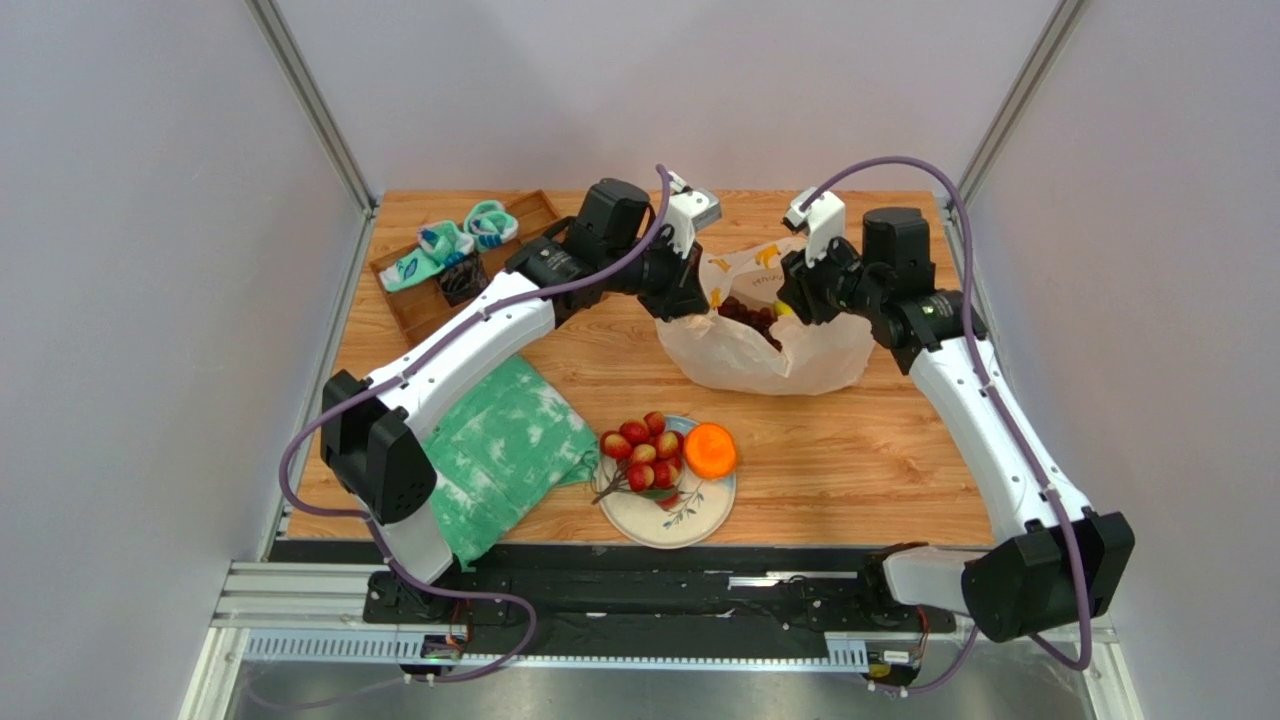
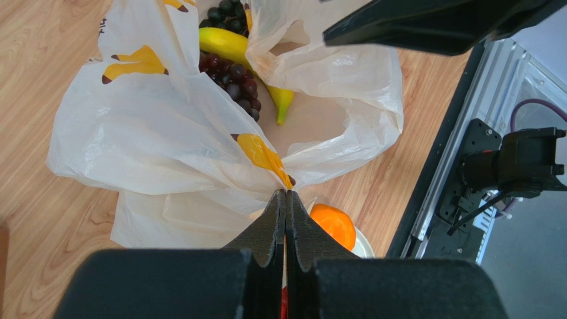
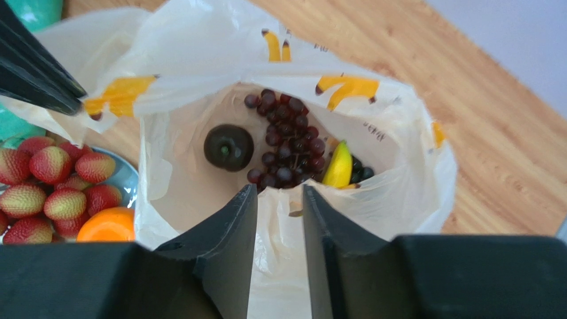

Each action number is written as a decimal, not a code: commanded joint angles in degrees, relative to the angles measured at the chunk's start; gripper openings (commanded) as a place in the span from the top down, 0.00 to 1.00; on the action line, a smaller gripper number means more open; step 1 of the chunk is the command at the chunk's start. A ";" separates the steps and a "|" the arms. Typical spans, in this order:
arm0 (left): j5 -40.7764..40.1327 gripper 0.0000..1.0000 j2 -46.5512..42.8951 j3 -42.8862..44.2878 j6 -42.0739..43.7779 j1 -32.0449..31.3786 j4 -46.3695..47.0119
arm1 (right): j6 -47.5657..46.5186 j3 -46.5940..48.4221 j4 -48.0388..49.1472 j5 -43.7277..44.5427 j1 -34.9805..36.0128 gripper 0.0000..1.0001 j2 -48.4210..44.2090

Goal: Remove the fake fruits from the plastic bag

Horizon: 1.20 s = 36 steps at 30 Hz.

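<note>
1. Plastic bag (image 1: 759, 353): it sits on the table (image 1: 887, 450), beyond the plate (image 1: 694, 519), with its mouth spread between the two arms. The film is thin, crinkly and limp, and will likely sag shut and slide under the pads. Take hold at the rim or a handle loop, never mid-wall.
2. Grape bunch (image 3: 286, 146): it lies inside the bag, at the centre. It is probably light, and its knobbly surface should grip well. Close across the body of the bunch.
3. Banana (image 3: 339, 166): it lies inside, against the grapes, partly buried. It looks smooth and hard, so pinch across its narrow width.
4. Dark round fruit (image 3: 228, 147): it lies inside, apart from the grapes on the bag floor. It is glossy and apt to roll or squirt out, so centre your jaws on it.
5. Red ball cluster (image 1: 642, 450) and orange (image 1: 709, 450): both are out of the bag and on the plate.
6. Left gripper (image 2: 286, 194): its jaws are pressed together, pinching the bag's rim film.
7. Right gripper (image 3: 279, 193): its jaws stand a narrow gap apart over the near rim, with film showing between them. It holds no fruit, and you cannot tell whether the pads touch the film.
</note>
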 commanded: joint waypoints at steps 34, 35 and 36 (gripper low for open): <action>1.45 1.00 -4.19 -3.56 0.47 -0.62 1.37 | -6.47 -1.78 -3.78 -2.56 -1.61 0.52 15.98; 1.54 1.00 -4.19 -3.48 0.47 -0.71 1.37 | -6.56 -0.99 -3.51 -1.42 -1.61 0.53 17.65; 1.62 1.00 -4.10 -3.30 0.38 -0.71 1.37 | -6.56 0.15 -3.94 0.85 -1.70 0.53 19.75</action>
